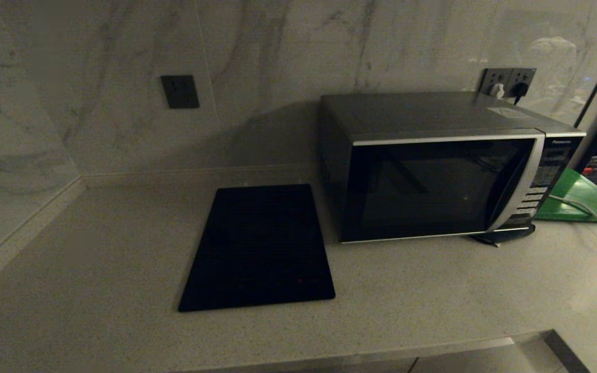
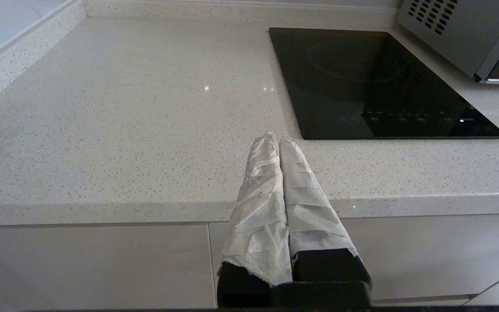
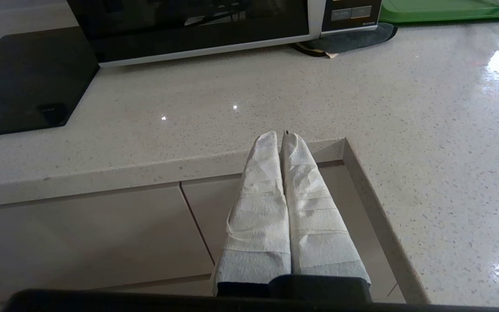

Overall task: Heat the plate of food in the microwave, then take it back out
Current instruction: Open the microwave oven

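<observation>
Speckled pale stone countertop (image 1: 433,295) fills your head view, backed by a veined marble-look wall. On it, toward the right, stands the microwave (image 1: 433,171), a large dark grey box oven with a black glass door, curved silver trim and a button panel on its right side; the door is closed. You cannot see the plate of food in any view, and the dark glass does not let you tell whether anything sits inside.

Just beside the microwave, on its left, lies a flat black rectangular glass slab (image 1: 259,248), flush on the counter. Behind the microwave's right corner you see a flat green board (image 1: 583,199) with a white cable (image 1: 581,207) running over it. A dark wall socket (image 1: 180,91) sits on the wall well to the left.

Neither arm shows in your head view. Your left gripper (image 2: 279,141), its fingers wrapped in white cloth tape, hangs off the counter's front edge near the black slab, fingers pressed together with nothing between them. Your right gripper (image 3: 282,136), wrapped the same way, sits at the counter's front edge in front of the microwave, also closed tight and empty.
</observation>
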Controlling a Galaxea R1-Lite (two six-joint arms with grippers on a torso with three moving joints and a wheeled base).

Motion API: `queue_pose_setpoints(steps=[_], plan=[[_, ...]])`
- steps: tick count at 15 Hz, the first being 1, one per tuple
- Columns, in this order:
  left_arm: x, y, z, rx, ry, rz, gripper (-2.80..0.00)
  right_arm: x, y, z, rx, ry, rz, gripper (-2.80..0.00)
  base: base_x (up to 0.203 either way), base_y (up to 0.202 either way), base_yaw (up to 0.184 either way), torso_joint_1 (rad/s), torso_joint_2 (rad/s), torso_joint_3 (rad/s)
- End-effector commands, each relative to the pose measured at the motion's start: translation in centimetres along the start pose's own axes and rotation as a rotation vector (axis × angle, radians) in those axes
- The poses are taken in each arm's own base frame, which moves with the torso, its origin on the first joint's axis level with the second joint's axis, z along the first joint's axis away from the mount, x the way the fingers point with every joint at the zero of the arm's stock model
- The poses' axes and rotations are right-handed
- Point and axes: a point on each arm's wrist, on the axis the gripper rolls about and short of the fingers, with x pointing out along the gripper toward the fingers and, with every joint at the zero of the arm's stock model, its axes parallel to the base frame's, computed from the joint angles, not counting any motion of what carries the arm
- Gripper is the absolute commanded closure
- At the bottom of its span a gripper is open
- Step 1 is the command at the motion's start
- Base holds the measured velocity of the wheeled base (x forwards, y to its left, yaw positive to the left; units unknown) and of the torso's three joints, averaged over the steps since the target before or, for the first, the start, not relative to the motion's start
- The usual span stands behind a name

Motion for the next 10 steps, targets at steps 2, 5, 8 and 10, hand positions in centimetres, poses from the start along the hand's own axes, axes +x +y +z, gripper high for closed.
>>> queue_pose_setpoints(steps=[2,5,8,10], plan=[[0.0,0.0,0.0,-0.001,-0.001,0.001,0.0,0.02,-0.01,-0.04,0.001,0.002,0.0,0.0,0.0,0.0,0.0,0.0,0.0,0.0],[0.0,0.0,0.0,-0.001,-0.001,0.001,0.0,0.02,-0.01,-0.07,0.001,0.002,0.0,0.0,0.0,0.0,0.0,0.0,0.0,0.0],[0.0,0.0,0.0,-0.001,-0.001,0.001,0.0,0.03,-0.01,-0.06,0.001,0.004,0.0,0.0,0.0,0.0,0.0,0.0,0.0,0.0],[0.0,0.0,0.0,-0.001,-0.001,0.001,0.0,0.03,-0.01,-0.05,0.001,0.004,0.0,0.0,0.0,0.0,0.0,0.0,0.0,0.0]])
